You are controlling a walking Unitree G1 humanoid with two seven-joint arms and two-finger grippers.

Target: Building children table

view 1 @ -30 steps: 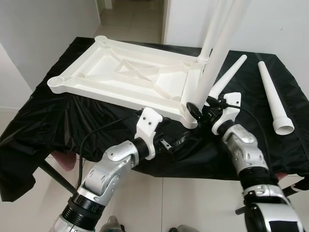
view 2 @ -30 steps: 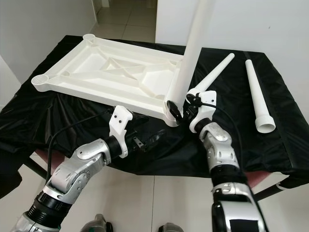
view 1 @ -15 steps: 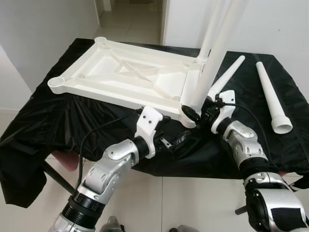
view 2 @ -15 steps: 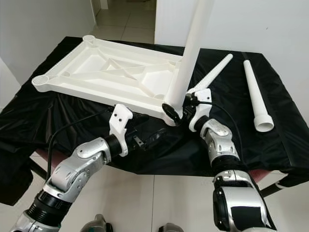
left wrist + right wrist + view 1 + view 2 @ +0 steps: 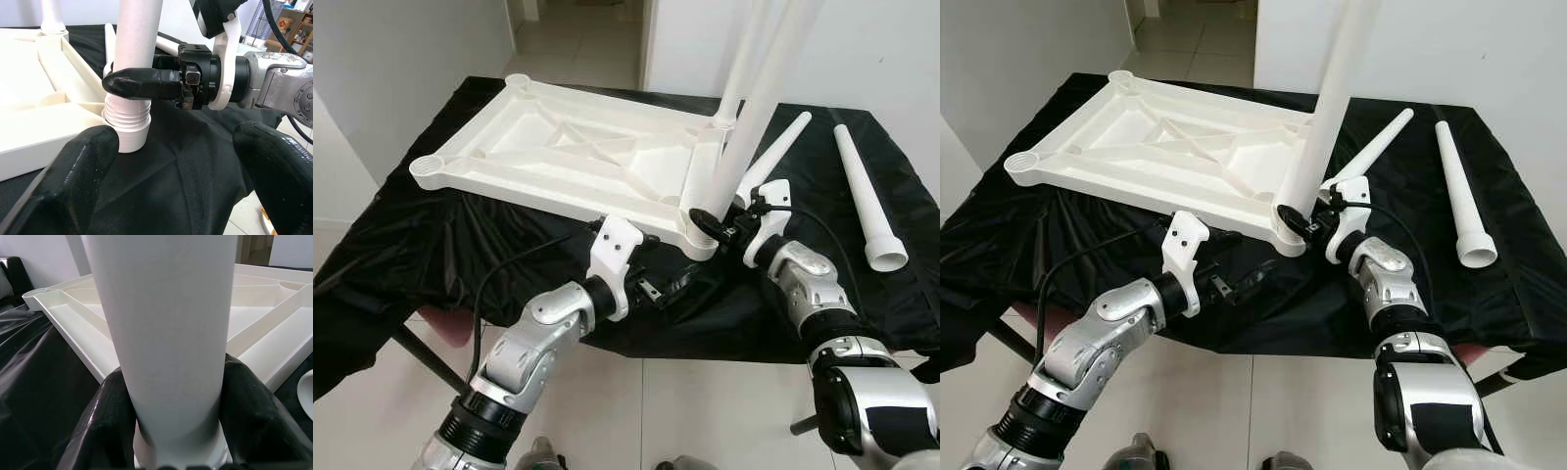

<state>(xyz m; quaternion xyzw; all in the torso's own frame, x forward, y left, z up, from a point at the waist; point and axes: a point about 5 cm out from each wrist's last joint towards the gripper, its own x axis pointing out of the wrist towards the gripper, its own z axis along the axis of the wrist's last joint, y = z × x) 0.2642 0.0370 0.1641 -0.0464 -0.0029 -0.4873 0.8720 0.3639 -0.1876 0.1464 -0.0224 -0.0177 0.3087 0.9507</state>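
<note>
The white table top (image 5: pixel 558 157) lies upside down on a table covered in black cloth. My right gripper (image 5: pixel 713 217) is shut on the lower end of a white leg (image 5: pixel 754 108), which stands nearly upright at the top's near right corner. In the left wrist view the leg's threaded end (image 5: pixel 126 125) sits at the corner socket, with a right finger (image 5: pixel 146 83) across it. My left gripper (image 5: pixel 671 291) is open and holds nothing, low at the cloth's front edge and just left of that corner. A second leg (image 5: pixel 741 59) stands at the far right corner.
Two loose white legs lie on the cloth to the right, one (image 5: pixel 778 152) close behind my right gripper, the other (image 5: pixel 864 196) near the right edge. The black cloth (image 5: pixel 401 255) hangs over the front. White walls and a doorway are behind; tiled floor lies below.
My right gripper has shifted slightly at the base of the leg and its forearm has drawn in closer. The left arm has stayed where it was.
</note>
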